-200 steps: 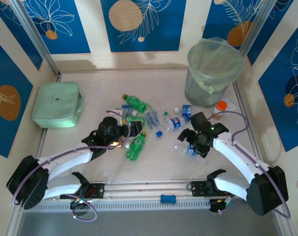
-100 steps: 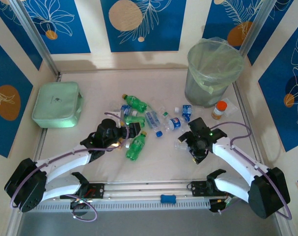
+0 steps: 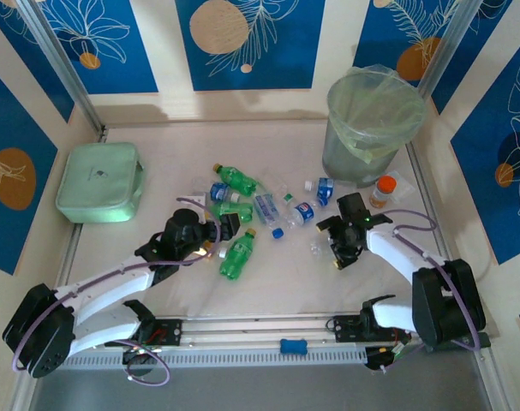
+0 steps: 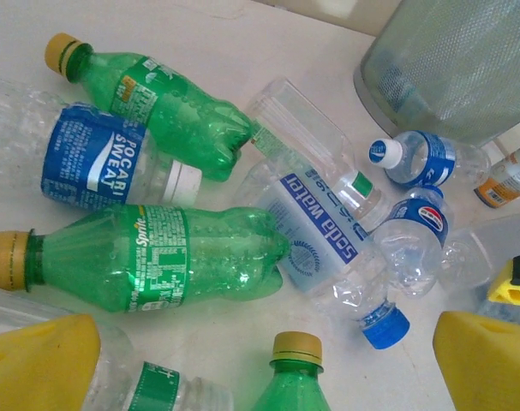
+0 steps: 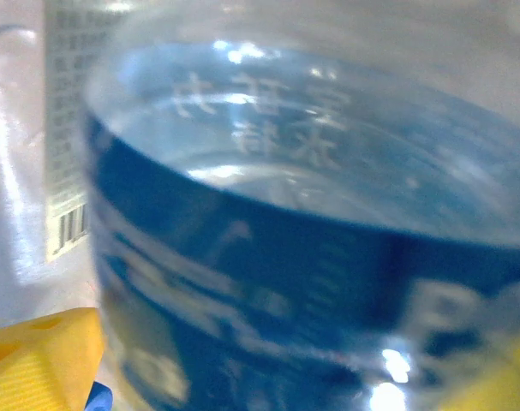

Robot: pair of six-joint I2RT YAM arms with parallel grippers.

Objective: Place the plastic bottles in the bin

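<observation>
Left gripper [image 3: 210,244] has its yellow fingers [image 4: 37,360] spread wide and holds nothing. It hangs low over the heap of plastic bottles [image 3: 236,180] in the middle of the table [image 3: 174,145]. A green bottle with a yellow cap [image 4: 295,351] lies on the table below it. Just ahead lie a green Sprite bottle [image 4: 157,265] and a clear soda water bottle [image 4: 319,240].

Right gripper [image 3: 335,248] is down at a clear bottle with a blue label [image 5: 285,257], which sits between its yellow fingers [image 5: 37,360]. I cannot tell if they squeeze it.

These bottles lie on the table, outside the bin [image 3: 354,163], which stands at the back right.
</observation>
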